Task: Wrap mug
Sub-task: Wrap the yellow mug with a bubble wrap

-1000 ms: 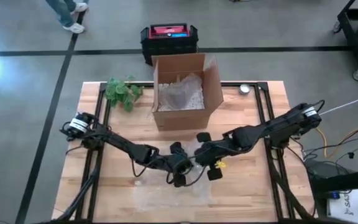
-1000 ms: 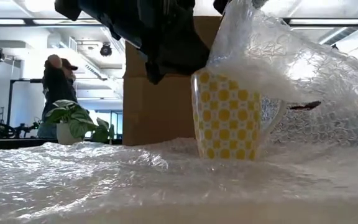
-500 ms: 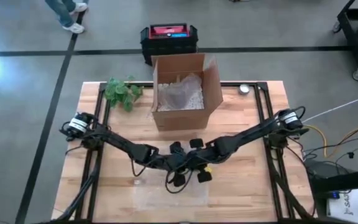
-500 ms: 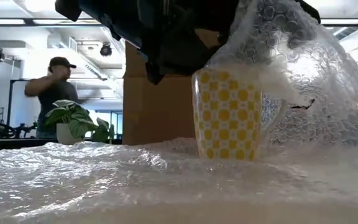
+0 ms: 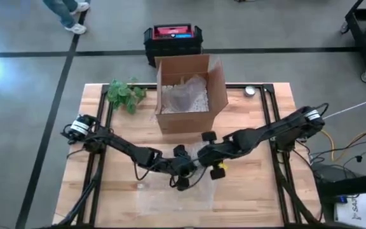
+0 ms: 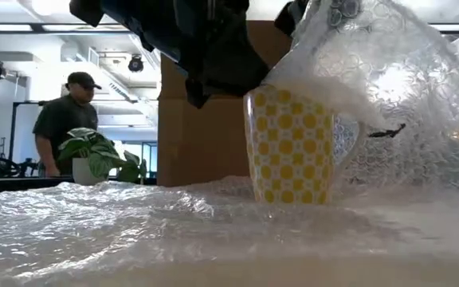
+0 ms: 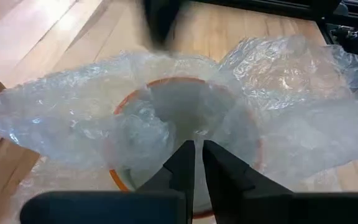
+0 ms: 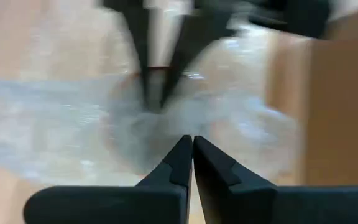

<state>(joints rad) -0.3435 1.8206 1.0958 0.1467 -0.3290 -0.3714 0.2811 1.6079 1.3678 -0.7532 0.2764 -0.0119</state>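
A white mug with yellow dots (image 6: 292, 147) stands upright on a sheet of bubble wrap (image 6: 134, 231) near the table's front middle. Part of the wrap (image 6: 389, 72) is raised and drapes over the mug's mouth (image 7: 185, 118) from the right. My left gripper (image 5: 184, 170) stands over the mug, fingers close together and pointing down into the mouth (image 7: 197, 149). My right gripper (image 5: 203, 158) is just right of it, above the mug, shut (image 8: 192, 140). In the high view both grippers hide the mug. My left gripper's fingertips (image 7: 188, 149) reach from above into the mug's mouth, against the wrap pushed down inside it (image 7: 166, 124). Only a thin slit shows between them; I cannot tell whether a fold is pinched there. My right gripper holds up the raised part of the wrap (image 6: 325, 16) from above. The pinch point is blurred in its wrist view. The wrap hangs from it over the mug's top and right side, its lower part on the table.
An open cardboard box (image 5: 189, 92) with packing inside stands at the table's far middle, a small plant (image 5: 124, 94) to its left and a small round object (image 5: 251, 91) to its right. A person (image 6: 66, 119) stands beyond the table.
My right gripper carried the raised wrap toward the table's left, over the mug, then drew back a little to the right. The wrap now lies farther over the mug's mouth than before. The mug and my left gripper have kept still.
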